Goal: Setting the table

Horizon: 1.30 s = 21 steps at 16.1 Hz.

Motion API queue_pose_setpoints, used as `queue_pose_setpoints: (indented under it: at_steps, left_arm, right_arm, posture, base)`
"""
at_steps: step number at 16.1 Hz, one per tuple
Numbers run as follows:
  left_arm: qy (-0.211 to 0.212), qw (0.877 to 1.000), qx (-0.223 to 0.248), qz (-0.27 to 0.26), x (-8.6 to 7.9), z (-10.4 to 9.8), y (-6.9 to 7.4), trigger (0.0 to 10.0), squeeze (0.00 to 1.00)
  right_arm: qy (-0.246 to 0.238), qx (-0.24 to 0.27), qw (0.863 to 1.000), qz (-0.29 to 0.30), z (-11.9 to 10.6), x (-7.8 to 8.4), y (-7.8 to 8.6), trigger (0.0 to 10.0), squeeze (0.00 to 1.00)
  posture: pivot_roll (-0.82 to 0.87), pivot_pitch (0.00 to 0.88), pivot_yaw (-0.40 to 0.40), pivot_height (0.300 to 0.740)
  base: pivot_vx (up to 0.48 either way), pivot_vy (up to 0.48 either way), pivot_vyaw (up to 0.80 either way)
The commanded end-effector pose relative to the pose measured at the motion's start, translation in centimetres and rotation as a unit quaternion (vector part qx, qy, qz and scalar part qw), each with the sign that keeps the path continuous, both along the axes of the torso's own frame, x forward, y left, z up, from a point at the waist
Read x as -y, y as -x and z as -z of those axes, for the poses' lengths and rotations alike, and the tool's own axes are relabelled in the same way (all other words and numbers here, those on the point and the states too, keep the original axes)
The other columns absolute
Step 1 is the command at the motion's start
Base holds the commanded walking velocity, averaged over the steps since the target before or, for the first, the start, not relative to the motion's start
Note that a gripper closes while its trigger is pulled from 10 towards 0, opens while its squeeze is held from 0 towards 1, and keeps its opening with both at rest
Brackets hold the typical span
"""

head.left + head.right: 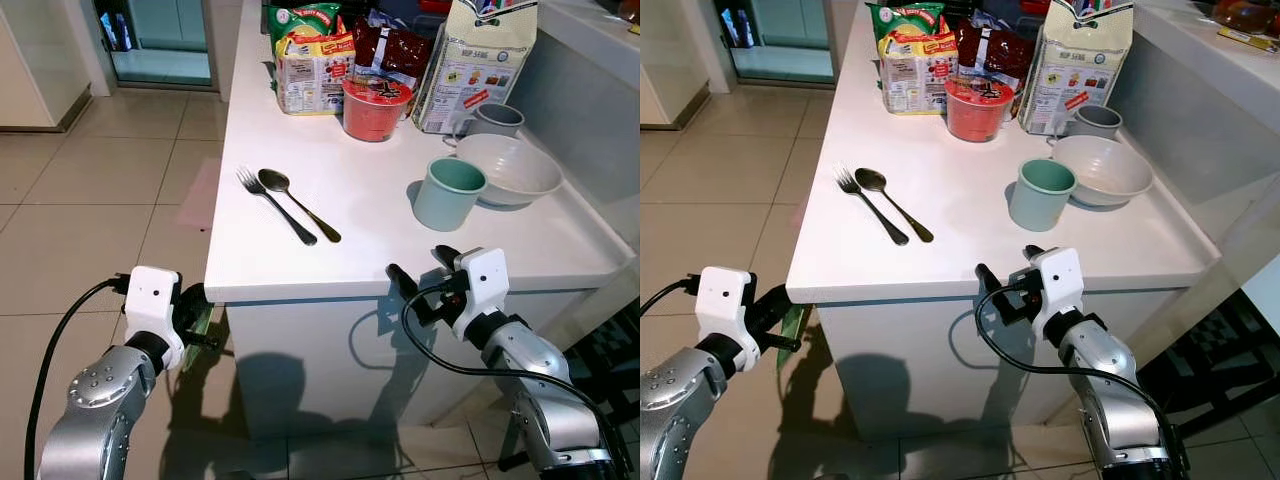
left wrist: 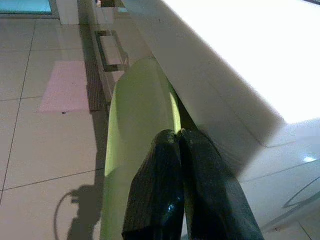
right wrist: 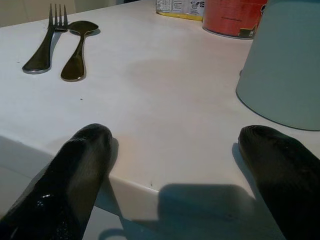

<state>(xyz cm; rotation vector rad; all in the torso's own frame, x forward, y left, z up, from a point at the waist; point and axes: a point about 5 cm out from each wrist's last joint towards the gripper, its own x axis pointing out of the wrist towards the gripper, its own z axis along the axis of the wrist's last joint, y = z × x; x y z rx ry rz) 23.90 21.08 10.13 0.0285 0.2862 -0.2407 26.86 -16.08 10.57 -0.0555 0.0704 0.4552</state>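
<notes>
While left gripper (image 2: 180,145) pinches green plate (image 2: 135,125), right gripper (image 3: 175,165) gapes (2 fingers wide).

Fork (image 1: 275,206) and spoon (image 1: 298,204) lie side by side on counter (image 1: 350,190).

A white counter (image 1: 300,270) juts into a kitchen floored with pale beige tiles (image 1: 90,190). Its front edge casts shadow down a white cabinet face (image 1: 330,360). Beyond the far left corner, a doorway (image 1: 160,45) opens on a teal-lit space. Light glares off the countertop.
</notes>
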Motion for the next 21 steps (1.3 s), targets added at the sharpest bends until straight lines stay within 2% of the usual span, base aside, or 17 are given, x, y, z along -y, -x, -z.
queue_pose_setpoints:
  at_steps: [1, 9, 10, 11, 12, 13, 14, 15, 16, 17, 18, 21]
  left_arm:
    - [0.003, 0.998, 0.048, 0.04, 1.74, -1.69, -1.03, 0.0, 0.0]
    - [0.006, 0.998, 0.058, 0.04, 2.04, -2.04, -1.52, 0.0, 0.0]
    - [0.006, 0.998, 0.053, 0.043, 2.1, -1.93, -1.56, 3.0, 0.0]
    - [0.003, 0.998, 0.053, 0.044, 2.17, -1.88, -1.62, 4.7, 0.0]
    - [0.002, 0.998, 0.053, 0.044, 2.19, -1.87, -1.65, 7.7, 0.0]
    - [0.0, 0.998, 0.054, 0.045, 2.2, -1.88, -1.7, 10.0, 0.0]
    - [-0.001, 0.997, 0.055, 0.046, 2.2, -1.91, -1.74, 10.0, 0.0]
    - [-0.003, 0.997, 0.057, 0.046, 2.17, -1.97, -1.8, 4.5, 0.0]
    - [-0.005, 0.997, 0.058, 0.046, 2.14, -1.99, -1.82, 4.4, 0.0]
    - [-0.008, 0.997, 0.059, 0.049, 2.24, -1.99, -1.87, 8.8, 0.0]
    - [-0.008, 0.997, 0.058, 0.052, 2.32, -1.97, -1.88, 9.8, 0.0]
    - [-0.016, 0.997, 0.058, 0.057, 2.43, -1.96, -2.01, 10.0, 0.0]
  right_arm:
    - [0.01, -0.009, 1.0, -0.005, 0.23, -0.08, -0.23, 10.0, 0.0]
    - [0.008, -0.014, 1.0, -0.003, 0.5, -0.1, -0.06, 10.0, 0.0]
    - [0.009, -0.015, 1.0, -0.003, 0.61, -0.09, 0.0, 10.0, 0.0]
    - [0.009, -0.016, 1.0, -0.002, 0.66, -0.07, 0.03, 10.0, 0.0]
    - [0.009, -0.017, 1.0, -0.002, 0.67, -0.07, 0.04, 10.0, 0.0]
    - [0.009, -0.017, 1.0, -0.001, 0.71, -0.08, 0.07, 10.0, 0.0]
    - [0.008, -0.018, 1.0, -0.001, 0.73, -0.08, 0.09, 10.0, 0.0]
    - [0.008, -0.018, 1.0, 0.0, 0.8, -0.08, 0.16, 10.0, 0.0]
    - [0.008, -0.019, 1.0, 0.0, 0.85, -0.07, 0.22, 10.0, 0.0]
    - [0.008, -0.02, 1.0, 0.001, 0.91, -0.03, 0.24, 10.0, 0.0]
    - [0.008, -0.02, 1.0, 0.001, 0.92, -0.02, 0.24, 10.0, 0.0]
    - [0.007, -0.02, 1.0, 0.002, 0.91, -0.07, 0.22, 10.0, 0.0]
  posture:
    - [0.1, 0.0, -0.08, 0.74]
    - [0.1, 0.0, -0.077, 0.74]
    - [0.1, 0.0, -0.076, 0.74]
    - [0.1, 0.0, -0.076, 0.74]
    - [0.1, 0.0, -0.074, 0.74]
    - [0.09, 0.0, -0.072, 0.74]
    - [0.09, 0.0, -0.072, 0.74]
    - [0.09, 0.0, -0.069, 0.74]
    - [0.09, 0.0, -0.069, 0.74]
    - [0.09, 0.0, -0.069, 0.74]
    - [0.09, 0.0, -0.069, 0.74]
    - [0.09, 0.0, -0.064, 0.74]
  base:
    - [0.0, 0.0, 0.0]
    - [-0.315, 0.0, 0.0]
    - [0.0, 0.0, 0.0]
    - [0.0, 0.0, 0.0]
    - [0.0, 0.0, 0.0]
    - [0.0, 0.0, 0.0]
    - [0.0, 0.0, 0.0]
    - [0.0, 0.0, 0.0]
    - [0.0, 0.0, 0.0]
    - [0.0, 0.0, 0.0]
    - [0.0, 0.0, 0.0]
    - [0.0, -0.29, 0.0]
